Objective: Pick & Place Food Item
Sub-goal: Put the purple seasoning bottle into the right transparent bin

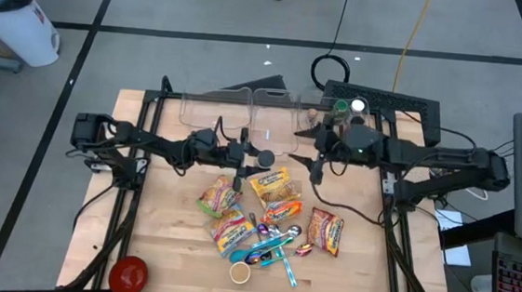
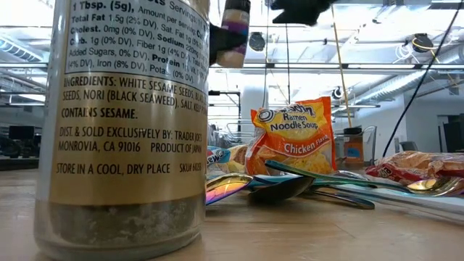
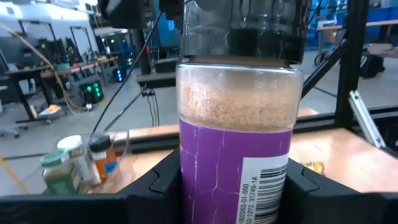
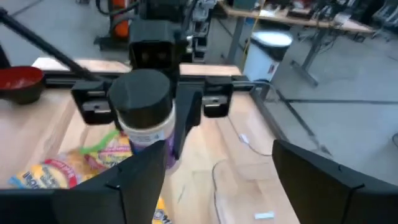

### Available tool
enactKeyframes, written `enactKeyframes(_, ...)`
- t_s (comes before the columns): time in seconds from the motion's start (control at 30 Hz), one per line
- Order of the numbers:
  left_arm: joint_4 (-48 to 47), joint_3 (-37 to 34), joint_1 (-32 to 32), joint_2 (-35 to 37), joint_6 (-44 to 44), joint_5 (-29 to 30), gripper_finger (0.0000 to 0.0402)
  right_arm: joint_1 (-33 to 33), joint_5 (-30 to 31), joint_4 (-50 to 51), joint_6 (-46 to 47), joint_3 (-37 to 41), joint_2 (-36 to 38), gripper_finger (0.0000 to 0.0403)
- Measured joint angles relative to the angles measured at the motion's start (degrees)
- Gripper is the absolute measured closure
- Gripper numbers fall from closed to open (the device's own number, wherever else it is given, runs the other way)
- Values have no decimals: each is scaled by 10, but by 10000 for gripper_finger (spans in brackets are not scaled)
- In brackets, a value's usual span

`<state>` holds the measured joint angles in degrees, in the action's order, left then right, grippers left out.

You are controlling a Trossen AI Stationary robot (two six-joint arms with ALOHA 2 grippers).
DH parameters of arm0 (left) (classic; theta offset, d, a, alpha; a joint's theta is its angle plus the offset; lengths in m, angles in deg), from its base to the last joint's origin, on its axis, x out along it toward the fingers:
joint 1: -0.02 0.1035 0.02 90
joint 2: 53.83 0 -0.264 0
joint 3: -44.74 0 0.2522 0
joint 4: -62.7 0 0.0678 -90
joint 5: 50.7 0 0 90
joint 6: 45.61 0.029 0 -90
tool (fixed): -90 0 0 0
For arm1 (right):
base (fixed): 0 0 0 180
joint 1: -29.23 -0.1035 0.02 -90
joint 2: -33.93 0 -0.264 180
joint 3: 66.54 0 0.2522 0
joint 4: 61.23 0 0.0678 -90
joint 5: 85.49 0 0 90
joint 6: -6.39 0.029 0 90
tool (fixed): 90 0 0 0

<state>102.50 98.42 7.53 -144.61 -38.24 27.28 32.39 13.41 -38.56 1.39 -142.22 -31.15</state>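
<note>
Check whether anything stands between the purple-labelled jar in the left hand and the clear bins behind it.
Nothing visible does. The left hand holds the purple-labelled, black-lidded glass jar just before the clear plastic bins; the open right hand hangs beside, not between.

Near table (image 1: 160,241) centre, behind the packet heap: left gripper (image 1: 247,155), closed around a spice jar (image 1: 265,157) held above the wood. Just right of that jar, facing it with fingers apart: right gripper (image 1: 318,167). Behind both, along the far edge: clear bins (image 1: 245,107), with small jars (image 1: 348,107) at their right end. In front, spread across the middle: ramen packets (image 1: 272,186), one more packet (image 1: 326,232) off to the right. Before the heap: spoons (image 1: 276,245), a small cup (image 1: 240,273). At the near left corner: a bowl (image 1: 128,274). Close to the low camera: a seasoning bottle (image 2: 123,123), left of the spoons.
</note>
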Motion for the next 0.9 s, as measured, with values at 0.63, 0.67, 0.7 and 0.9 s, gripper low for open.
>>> enactKeyframes(0.63, -29, 0, 0, 0, 0, 22, 240, -14, -68, 228, -28, -258, -184, 112)
enactKeyframes(0.67, -30, 0, 0, 0, 0, 21, 240, -14, -77, 228, -25, -258, -186, 112)
enactKeyframes(0.7, -30, 0, 0, 0, 0, 22, 240, -14, -78, 229, -22, -258, -187, 112)
enactKeyframes(0.9, -29, 0, 0, 0, -2, 21, 245, -13, -75, 225, -17, -257, -201, 112)
